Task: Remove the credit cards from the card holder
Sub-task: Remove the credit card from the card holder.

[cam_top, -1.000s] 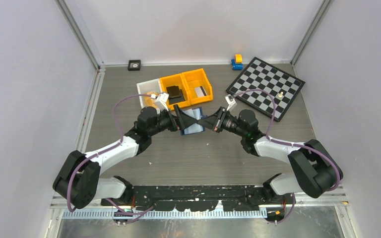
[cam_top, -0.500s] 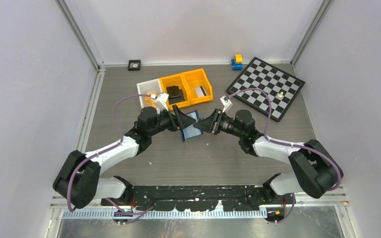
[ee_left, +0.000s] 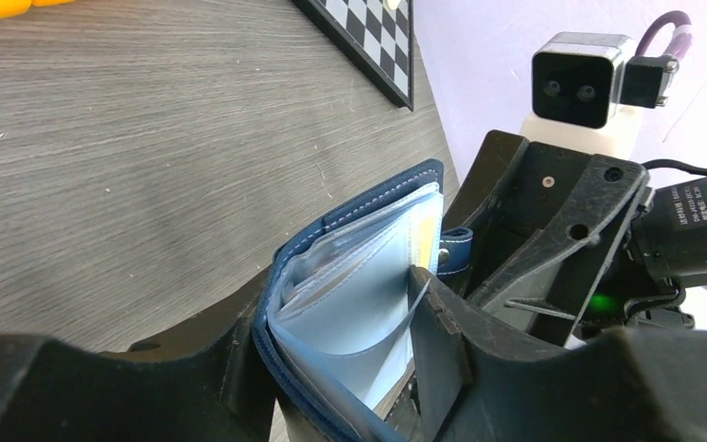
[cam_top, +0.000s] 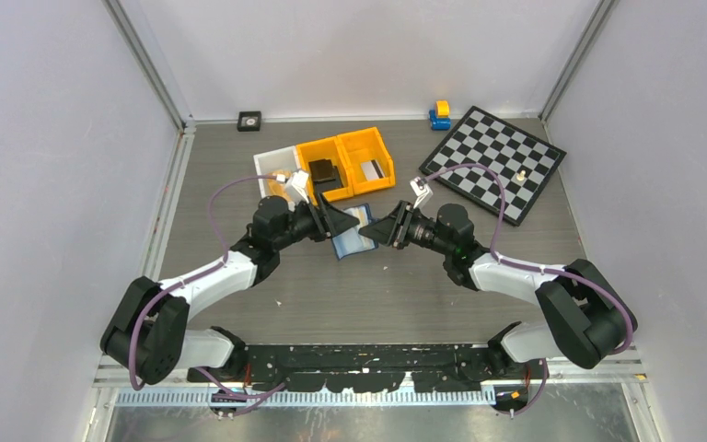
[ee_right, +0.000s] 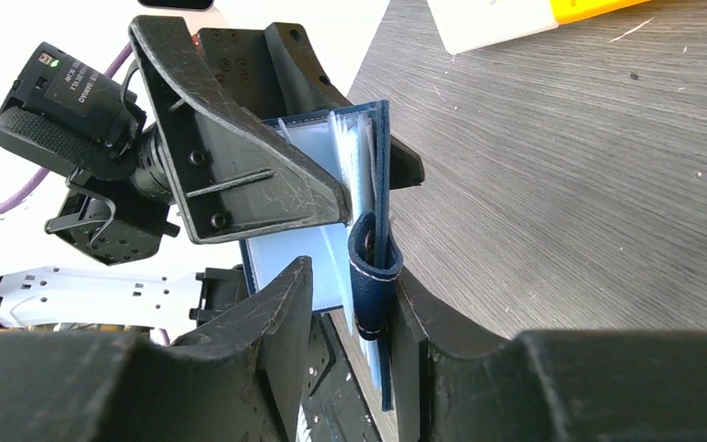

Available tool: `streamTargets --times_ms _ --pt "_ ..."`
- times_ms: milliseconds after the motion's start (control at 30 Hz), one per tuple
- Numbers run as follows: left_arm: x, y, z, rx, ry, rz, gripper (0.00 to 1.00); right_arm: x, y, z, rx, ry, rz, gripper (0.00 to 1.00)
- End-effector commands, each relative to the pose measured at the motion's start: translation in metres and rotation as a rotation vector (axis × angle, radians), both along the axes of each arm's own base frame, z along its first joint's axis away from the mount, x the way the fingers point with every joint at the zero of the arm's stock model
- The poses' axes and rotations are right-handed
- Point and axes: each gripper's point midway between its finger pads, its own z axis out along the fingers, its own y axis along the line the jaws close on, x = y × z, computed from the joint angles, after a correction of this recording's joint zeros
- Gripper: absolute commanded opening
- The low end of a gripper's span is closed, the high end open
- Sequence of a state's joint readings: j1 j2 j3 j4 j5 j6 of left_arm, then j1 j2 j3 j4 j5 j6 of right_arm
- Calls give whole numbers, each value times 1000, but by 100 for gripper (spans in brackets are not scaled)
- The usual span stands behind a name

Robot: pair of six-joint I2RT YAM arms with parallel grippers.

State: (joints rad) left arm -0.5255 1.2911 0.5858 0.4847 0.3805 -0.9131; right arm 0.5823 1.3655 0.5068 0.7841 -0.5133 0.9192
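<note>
1. Card holder (cam_top: 350, 235): hanging clear of the table (cam_top: 377, 295) mid-workspace, between both arms.
2. Left gripper (cam_top: 334, 224): apparently pinching the holder's spine end across cover and sleeves.
3. Pointing free edge and sleeve mouths rightward, toward the other arm; keeping the credit cards (ee_left: 426, 228) inside, showing only a pale edge.
4. Right gripper (cam_top: 375, 232): standing parted, straddling the snap tab (ee_right: 373, 267), leaving a gap on one side.
5. Judging the right arm nearer for the pull, yet to draw along the holder, away from the left.

Grey wood-grain table (cam_top: 368, 296) bears bins (cam_top: 342, 152) (orange, white) and chessboard (cam_top: 490, 152).
</note>
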Motion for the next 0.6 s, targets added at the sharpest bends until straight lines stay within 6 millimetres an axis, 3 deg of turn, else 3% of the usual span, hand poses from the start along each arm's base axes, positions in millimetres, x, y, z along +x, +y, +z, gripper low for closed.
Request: streamTargets --times_ms 0,400,567 --pt "5 1 15 -31 -50 7 30 0 -1 39 72 -108 -16 36" --pt "5 3 22 -68 -60 2 21 17 -14 30 70 -37 -83 8" --pt "6 5 21 -70 -53 7 21 18 -15 32 96 -27 -73 4"
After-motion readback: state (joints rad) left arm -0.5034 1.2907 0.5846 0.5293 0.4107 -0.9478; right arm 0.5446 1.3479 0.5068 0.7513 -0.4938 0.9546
